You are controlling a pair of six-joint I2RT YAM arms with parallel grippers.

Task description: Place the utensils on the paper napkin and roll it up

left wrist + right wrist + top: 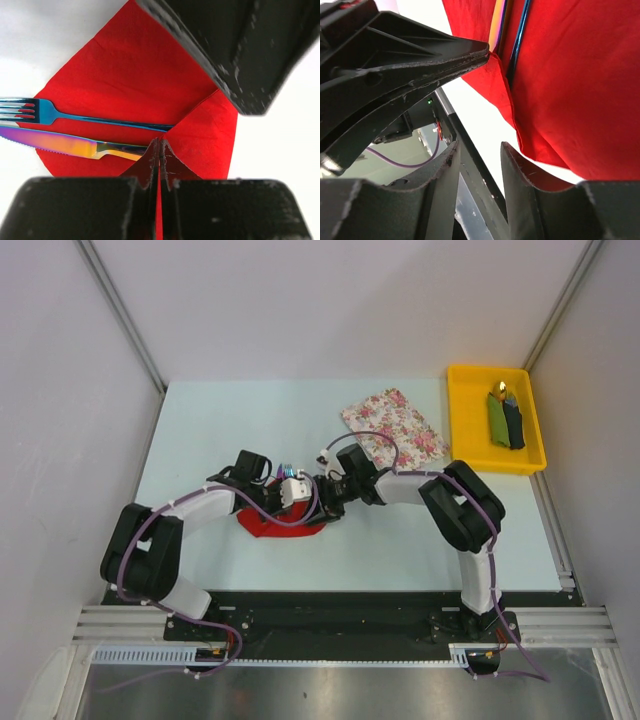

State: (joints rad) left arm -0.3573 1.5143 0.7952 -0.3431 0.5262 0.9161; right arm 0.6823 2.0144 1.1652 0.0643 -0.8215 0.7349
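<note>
The left gripper is clamped tight on a raised fold of the paper napkin, its fingertips pressed together with only the red sheet between them. Just beside it, the right gripper stands a little way open, with a narrow gap between its jaws and nothing in it. The napkin's loose edge hangs close behind one of its fingers; I cannot tell whether they touch.

Past the pinched fold, a blue fork and a pink-purple knife lie side by side on the napkin. Their handles point toward the fold and their heads reach over the far edge onto the table.

Well apart, farther back on the right, lie a floral cloth and a yellow tray holding green and dark rolls.
</note>
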